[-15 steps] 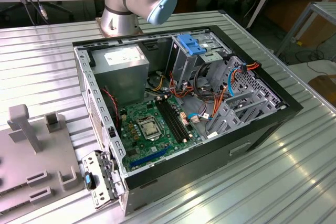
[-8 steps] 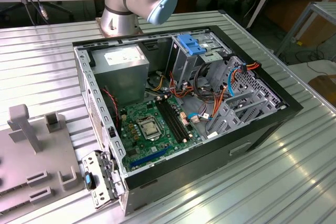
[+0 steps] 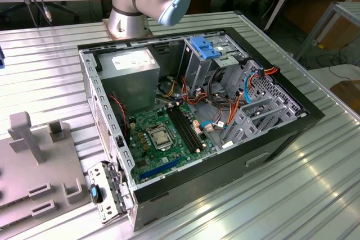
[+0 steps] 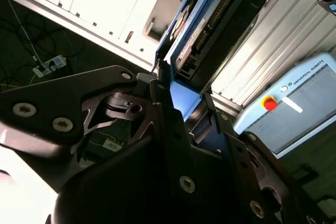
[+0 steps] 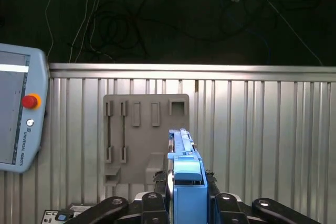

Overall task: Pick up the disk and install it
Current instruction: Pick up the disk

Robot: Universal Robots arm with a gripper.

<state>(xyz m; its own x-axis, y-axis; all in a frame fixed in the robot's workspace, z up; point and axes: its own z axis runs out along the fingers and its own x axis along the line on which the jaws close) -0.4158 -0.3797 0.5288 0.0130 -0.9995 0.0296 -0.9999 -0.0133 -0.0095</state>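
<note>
Jaws clamped tight on blue-railed disk (image 5: 182, 153), held edge-on, grey fixture plate (image 5: 142, 145) and ribbed counter (image 5: 252, 129) beyond

Ribbed aluminium desk (image 3: 315, 195) across most of the exterior view. At centre, lying on its side with the interior exposed, a black computer case (image 3: 225, 179). At lower left, a flat grey fixture plate (image 3: 56, 167) with raised blocks. At top, bolted down, the arm's base (image 3: 126, 23).

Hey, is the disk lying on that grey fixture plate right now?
No, in the first wrist view the disk stands edge-on, clamped in the hand, with the grey fixture plate behind it.
</note>
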